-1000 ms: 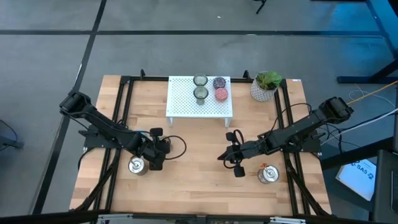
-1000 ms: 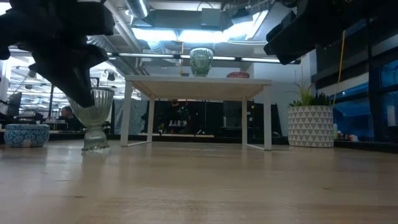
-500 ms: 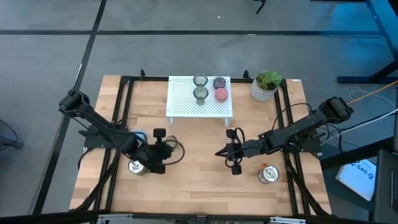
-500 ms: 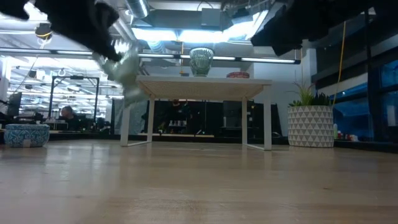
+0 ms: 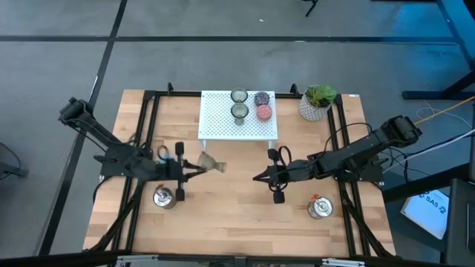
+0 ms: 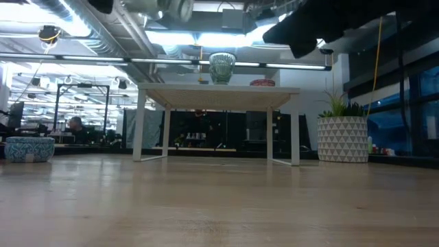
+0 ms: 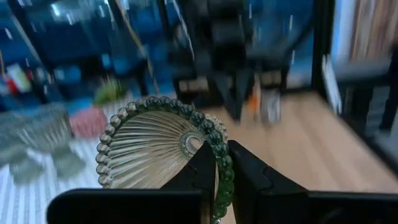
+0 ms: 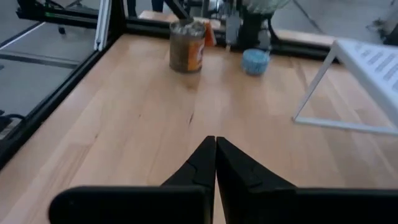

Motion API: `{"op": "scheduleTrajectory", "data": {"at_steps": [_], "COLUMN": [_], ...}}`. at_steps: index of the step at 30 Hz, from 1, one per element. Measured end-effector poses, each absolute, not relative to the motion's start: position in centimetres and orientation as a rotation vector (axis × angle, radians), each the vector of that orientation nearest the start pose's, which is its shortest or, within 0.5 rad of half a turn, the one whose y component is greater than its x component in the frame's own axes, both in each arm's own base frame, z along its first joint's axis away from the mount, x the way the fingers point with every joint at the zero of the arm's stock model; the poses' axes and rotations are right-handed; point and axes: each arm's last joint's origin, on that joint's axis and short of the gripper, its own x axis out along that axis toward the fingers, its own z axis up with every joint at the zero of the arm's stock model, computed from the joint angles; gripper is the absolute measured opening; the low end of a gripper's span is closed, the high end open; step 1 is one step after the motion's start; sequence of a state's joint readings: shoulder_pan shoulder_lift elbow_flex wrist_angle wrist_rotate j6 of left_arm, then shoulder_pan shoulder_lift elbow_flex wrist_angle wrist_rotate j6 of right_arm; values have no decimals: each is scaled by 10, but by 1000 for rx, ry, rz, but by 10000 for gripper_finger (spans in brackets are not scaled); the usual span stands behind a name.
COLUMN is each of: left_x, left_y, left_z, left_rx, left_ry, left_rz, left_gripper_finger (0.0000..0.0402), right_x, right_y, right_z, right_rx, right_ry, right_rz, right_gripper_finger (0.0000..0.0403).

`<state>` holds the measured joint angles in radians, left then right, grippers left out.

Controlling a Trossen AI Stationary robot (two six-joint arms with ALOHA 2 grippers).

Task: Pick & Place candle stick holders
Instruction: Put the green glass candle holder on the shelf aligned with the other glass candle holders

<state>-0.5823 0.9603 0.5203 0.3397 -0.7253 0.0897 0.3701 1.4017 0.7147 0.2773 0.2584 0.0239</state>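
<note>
The left gripper (image 5: 194,168) pinches the rim of an olive glass holder (image 5: 211,164) and holds it tipped on its side in the air, above the table (image 5: 237,222) near the front edge of the white rack (image 5: 223,122). The right gripper (image 5: 260,178) hovers over the middle of the table, fingers pressed together, empty. Four holders sit on the rack.

A lab: framed wooden table (image 5: 230,211), exposed ceiling ducts (image 6: 103,31), workstations behind
</note>
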Motion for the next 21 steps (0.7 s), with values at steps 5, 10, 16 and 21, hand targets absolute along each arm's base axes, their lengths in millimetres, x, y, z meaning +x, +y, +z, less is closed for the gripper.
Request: {"op": "scheduleTrajectory", "data": {"at_steps": [5, 10, 16, 21], "left_x": [175, 180, 193, 200], "left_y": [-77, -65, -59, -55], "left_z": [250, 246, 242, 238], "left_rx": [55, 13, 30, 37], "left_ry": [-169, -315, -398, -427], "left_rz": [124, 99, 110, 164], "left_gripper_finger": [17, 17, 17, 17], "right_x": [280, 293, 303, 306], "right_y": [93, 81, 69, 70], "right_z": [226, 252, 277, 284], "right_rx": [-169, -244, -255, -321], "right_ry": [291, 197, 66, -9], "right_rz": [98, 52, -4, 11], "right_gripper_finger": [43, 111, 168, 170]}}
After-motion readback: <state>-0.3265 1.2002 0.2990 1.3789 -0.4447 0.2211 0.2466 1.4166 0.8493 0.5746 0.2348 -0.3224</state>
